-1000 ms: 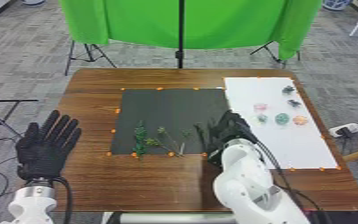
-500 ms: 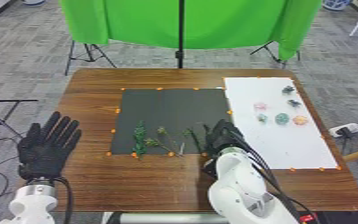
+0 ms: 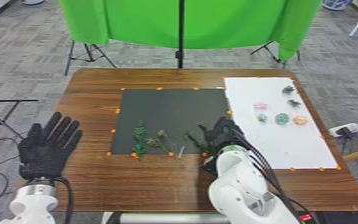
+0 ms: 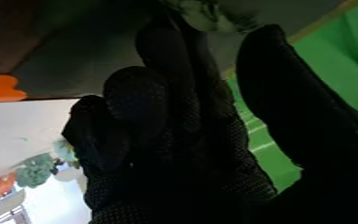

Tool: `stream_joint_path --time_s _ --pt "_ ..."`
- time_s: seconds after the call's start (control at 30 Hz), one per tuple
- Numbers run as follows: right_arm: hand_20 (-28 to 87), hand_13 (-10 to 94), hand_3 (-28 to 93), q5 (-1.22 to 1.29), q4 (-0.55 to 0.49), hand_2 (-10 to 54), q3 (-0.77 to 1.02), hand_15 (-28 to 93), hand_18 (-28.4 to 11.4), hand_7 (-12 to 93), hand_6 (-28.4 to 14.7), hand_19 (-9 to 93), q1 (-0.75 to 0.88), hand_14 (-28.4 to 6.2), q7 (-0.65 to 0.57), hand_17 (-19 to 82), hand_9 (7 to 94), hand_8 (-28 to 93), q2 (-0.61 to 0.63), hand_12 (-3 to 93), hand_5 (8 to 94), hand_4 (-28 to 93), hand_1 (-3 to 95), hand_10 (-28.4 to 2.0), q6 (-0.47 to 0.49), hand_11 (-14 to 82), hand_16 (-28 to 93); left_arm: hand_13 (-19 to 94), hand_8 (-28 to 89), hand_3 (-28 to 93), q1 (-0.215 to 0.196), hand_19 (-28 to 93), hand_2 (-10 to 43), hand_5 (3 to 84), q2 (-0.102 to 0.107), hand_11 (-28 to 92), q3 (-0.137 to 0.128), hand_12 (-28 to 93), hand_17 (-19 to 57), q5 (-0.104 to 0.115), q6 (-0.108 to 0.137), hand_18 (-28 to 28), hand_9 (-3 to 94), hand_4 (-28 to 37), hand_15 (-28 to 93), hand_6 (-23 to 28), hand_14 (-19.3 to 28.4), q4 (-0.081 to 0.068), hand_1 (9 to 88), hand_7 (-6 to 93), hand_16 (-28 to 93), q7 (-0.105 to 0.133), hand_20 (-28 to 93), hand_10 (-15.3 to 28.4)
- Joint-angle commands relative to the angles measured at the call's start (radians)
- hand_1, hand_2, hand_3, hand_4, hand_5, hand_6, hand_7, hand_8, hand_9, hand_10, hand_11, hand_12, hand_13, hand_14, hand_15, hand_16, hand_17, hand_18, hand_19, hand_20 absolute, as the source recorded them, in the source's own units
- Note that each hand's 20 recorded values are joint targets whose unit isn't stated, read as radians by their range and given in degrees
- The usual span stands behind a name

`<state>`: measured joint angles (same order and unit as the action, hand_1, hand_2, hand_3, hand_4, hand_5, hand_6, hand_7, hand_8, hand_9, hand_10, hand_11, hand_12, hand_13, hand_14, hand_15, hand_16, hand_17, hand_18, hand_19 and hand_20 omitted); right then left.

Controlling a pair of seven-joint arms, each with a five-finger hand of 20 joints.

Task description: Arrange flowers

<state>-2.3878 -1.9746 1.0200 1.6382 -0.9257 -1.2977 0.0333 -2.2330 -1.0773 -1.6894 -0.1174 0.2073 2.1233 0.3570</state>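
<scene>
In the head view, the right hand (image 3: pixel 222 134) is at the right side of the dark mat (image 3: pixel 171 105), its thumb standing apart from loosely bent fingers. A green sprig (image 3: pixel 193 139) lies just left of it; two more leafy sprigs, one tall (image 3: pixel 140 140) and one branching (image 3: pixel 155 143), lie farther left. Artificial flower heads (image 3: pixel 282 119) (pink, green and orange among them) lie on the white sheet (image 3: pixel 255 145), to the hand's right. The left hand (image 3: pixel 47 150) has straight fingers, holding nothing, left of the mat.

In the right wrist view, pale green leaves (image 4: pixel 202 15) are close by the right hand's fingertips; whether it grips them, I can't tell.
</scene>
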Motion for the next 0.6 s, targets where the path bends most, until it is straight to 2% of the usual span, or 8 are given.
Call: stream_joint_path --time_s 0.03,0.1,0.23,0.3,0.4,0.6 --pt "68 65 82 -0.043 -0.053 -9.5 0.063 77 -28.4 10 -11.6 93 0.05 -17.5 0.01 42 68.5 -10 0.081 21.2 62.9 -22 40.4 -22.0 0.003 37.8 27 26 -10 80 -0.016 35 8.8 42.3 -0.014 19 0.001 8 -9.5 0.005 0.001 14.2 35.3 -28.3 35 10.2 16.6 -0.003 28.6 10.7 -8 0.004 10 16.2" --pt "68 65 82 -0.04 -0.081 -9.5 0.08 77 -28.4 9 -11.9 93 0.071 -17.7 0.006 42 68.5 -10 0.116 20.4 61.9 -22 40.0 -22.1 0.02 36.1 27 26 -10 80 -0.023 35 8.8 42.3 -0.015 19 -0.005 8 -9.5 0.004 0.0 14.2 35.3 -28.3 35 10.2 16.6 -0.001 28.6 10.7 -8 0.008 10 16.2" --pt "67 65 82 -0.026 -0.138 -9.5 0.106 76 -28.4 15 -8.8 93 0.122 -17.8 0.002 41 70.9 -8 0.159 20.9 72.1 -22 41.7 -21.5 0.127 35.5 27 26 -10 80 -0.035 35 8.8 42.2 -0.017 19 -0.013 8 -9.5 0.003 0.006 14.2 35.3 -28.3 35 10.2 16.5 0.004 28.6 10.7 -8 0.015 10 16.2" --pt "66 66 80 -0.051 -0.165 -9.5 0.113 76 -28.4 15 -8.8 93 0.162 -17.3 0.026 41 72.4 0 0.181 27.4 72.7 -26 48.6 -20.0 0.155 31.6 27 26 -10 80 -0.033 35 8.8 42.2 -0.018 19 -0.01 8 -9.5 0.002 -0.001 14.2 35.3 -28.3 35 10.2 16.5 0.003 28.6 10.7 -8 0.013 10 16.2" --pt "65 66 75 -0.052 -0.173 -9.5 0.104 76 -28.4 19 -7.6 93 0.174 -16.5 0.035 40 74.7 2 0.182 37.6 72.4 -28 55.7 -17.6 0.186 25.3 29 26 -10 80 -0.035 35 8.6 42.2 -0.016 19 -0.01 8 -9.6 -0.001 -0.004 14.2 35.3 -28.3 35 10.2 16.5 0.003 28.8 10.7 -8 0.014 10 16.2" --pt "64 66 73 -0.038 -0.181 -9.5 0.068 76 -28.4 28 -6.5 93 0.158 -15.8 0.066 39 74.5 7 0.177 43.0 73.4 -28 57.1 -16.6 0.235 29.2 31 26 -10 80 -0.02 35 8.3 42.2 -0.015 19 -0.001 8 -9.6 -0.003 -0.006 14.3 35.3 -28.3 35 10.2 16.6 -0.001 28.9 10.7 -8 0.007 10 16.1"
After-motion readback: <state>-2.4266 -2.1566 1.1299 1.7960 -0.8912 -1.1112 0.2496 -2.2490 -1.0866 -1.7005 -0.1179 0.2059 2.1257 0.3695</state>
